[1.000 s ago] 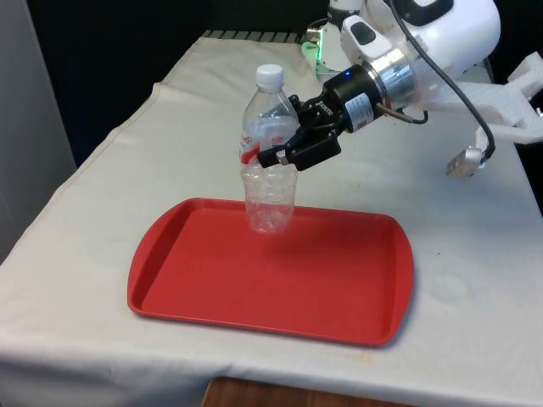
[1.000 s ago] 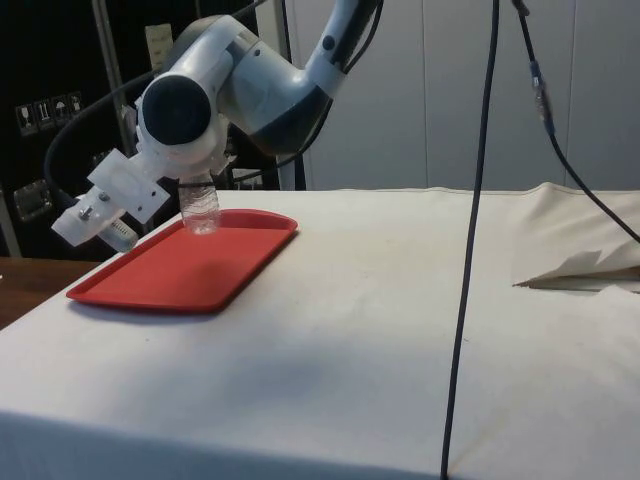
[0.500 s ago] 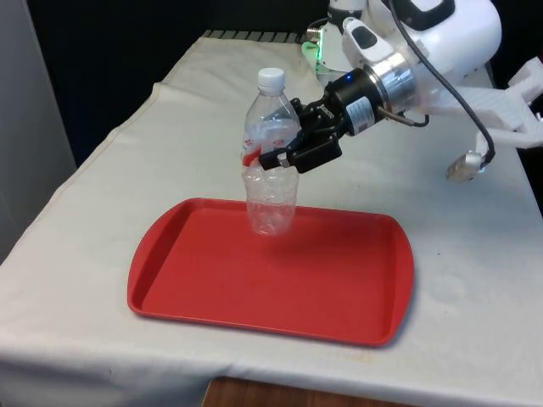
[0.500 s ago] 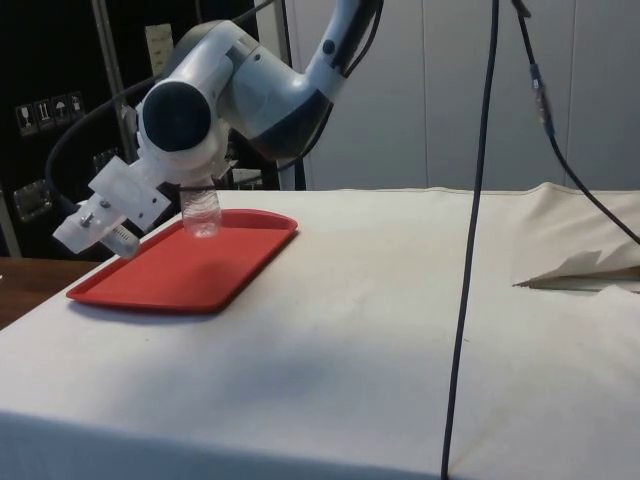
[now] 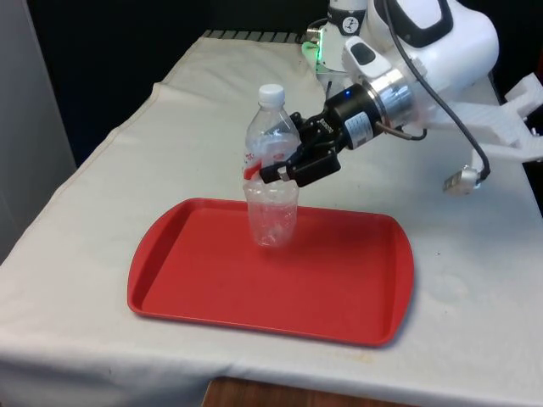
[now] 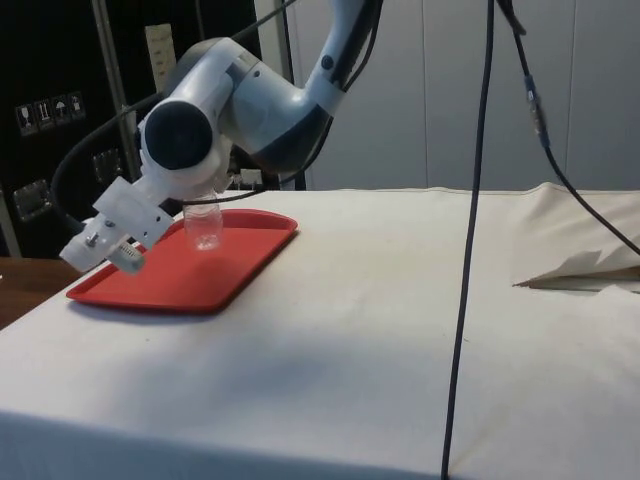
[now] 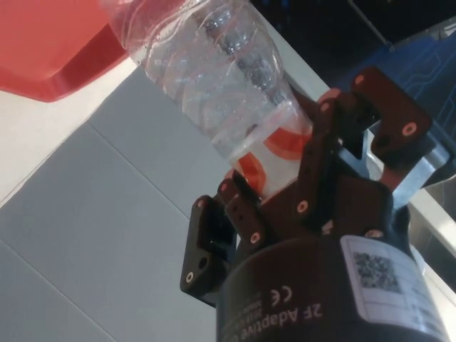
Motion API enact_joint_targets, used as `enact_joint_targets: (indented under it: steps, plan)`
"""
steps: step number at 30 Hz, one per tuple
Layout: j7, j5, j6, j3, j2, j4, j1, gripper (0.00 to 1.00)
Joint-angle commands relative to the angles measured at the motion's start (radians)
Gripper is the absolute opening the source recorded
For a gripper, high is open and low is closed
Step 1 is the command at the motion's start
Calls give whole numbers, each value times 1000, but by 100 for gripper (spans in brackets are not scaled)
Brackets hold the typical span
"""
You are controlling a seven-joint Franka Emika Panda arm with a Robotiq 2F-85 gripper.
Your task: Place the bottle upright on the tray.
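The bottle [image 5: 271, 174] is almost upright above the far edge of the tray [image 5: 339, 288], its base seemingly just off the surface. The pincer [image 5: 284, 165] pinches its middle; lowering and release are left.

Bright even light, soft shadows

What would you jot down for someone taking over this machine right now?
Gripper: jaws shut on the bottle, gripping its middle at the red label.
Bottle: clear, white cap on top, roughly upright, over the far part of the red tray. Whether its base touches the tray cannot be told.
Done: bottle picked up, brought over the tray.
Left: set it down, open the jaws, back away.
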Motion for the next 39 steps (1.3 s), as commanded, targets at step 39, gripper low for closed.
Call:
enact_joint_targets:
  steps: [39]
  plan:
    - [81, 10, 50, 17, 117, 87, -42, 33]
